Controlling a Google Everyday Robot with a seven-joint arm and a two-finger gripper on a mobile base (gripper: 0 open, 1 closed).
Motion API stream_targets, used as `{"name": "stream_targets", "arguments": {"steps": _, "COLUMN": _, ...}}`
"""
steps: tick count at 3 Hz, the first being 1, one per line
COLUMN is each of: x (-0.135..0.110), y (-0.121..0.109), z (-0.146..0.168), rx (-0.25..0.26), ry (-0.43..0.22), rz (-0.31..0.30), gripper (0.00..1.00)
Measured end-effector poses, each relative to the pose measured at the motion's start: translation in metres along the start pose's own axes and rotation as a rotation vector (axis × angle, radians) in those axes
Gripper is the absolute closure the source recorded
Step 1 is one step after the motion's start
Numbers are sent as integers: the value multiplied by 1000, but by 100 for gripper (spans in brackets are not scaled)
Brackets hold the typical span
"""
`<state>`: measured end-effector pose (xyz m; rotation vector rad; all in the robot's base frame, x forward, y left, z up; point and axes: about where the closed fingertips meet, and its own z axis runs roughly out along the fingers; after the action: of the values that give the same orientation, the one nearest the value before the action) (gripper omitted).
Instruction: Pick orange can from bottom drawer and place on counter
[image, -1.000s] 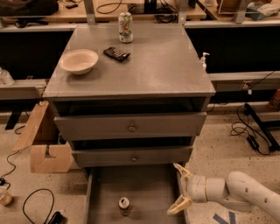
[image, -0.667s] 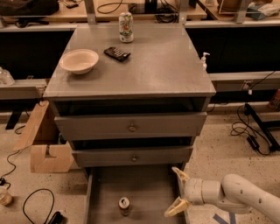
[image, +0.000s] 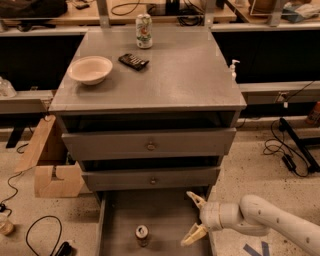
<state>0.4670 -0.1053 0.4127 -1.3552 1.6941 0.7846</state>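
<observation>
In the open bottom drawer (image: 120, 220), the orange can (image: 142, 234) stands upright, top facing up. To its right, the gripper (image: 192, 219) hovers, fingers spread wide, holding nothing.

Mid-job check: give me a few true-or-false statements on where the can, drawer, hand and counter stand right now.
1. The orange can stands upright in the open bottom drawer. True.
2. The hand is shut around the orange can. False: it is open, over the drawer's right side, to the right of the can and apart from it.
3. A bowl sits on the counter. True.
4. The white-and-green can lies on its side. False: it stands upright near the counter's back edge.
</observation>
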Motion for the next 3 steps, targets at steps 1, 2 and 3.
{"name": "stream_targets", "arguments": {"steps": 1, "x": 48, "y": -14, "z": 88, "rx": -102, "ry": -8, "rz": -61, "gripper": 0}}
{"name": "stream_targets", "arguments": {"steps": 2, "x": 76, "y": -16, "z": 138, "rx": -151, "ry": -21, "rz": -99, "gripper": 0}}
{"name": "stream_targets", "arguments": {"steps": 3, "x": 101, "y": 8, "z": 190, "rx": -232, "ry": -62, "rz": -105, "gripper": 0}}
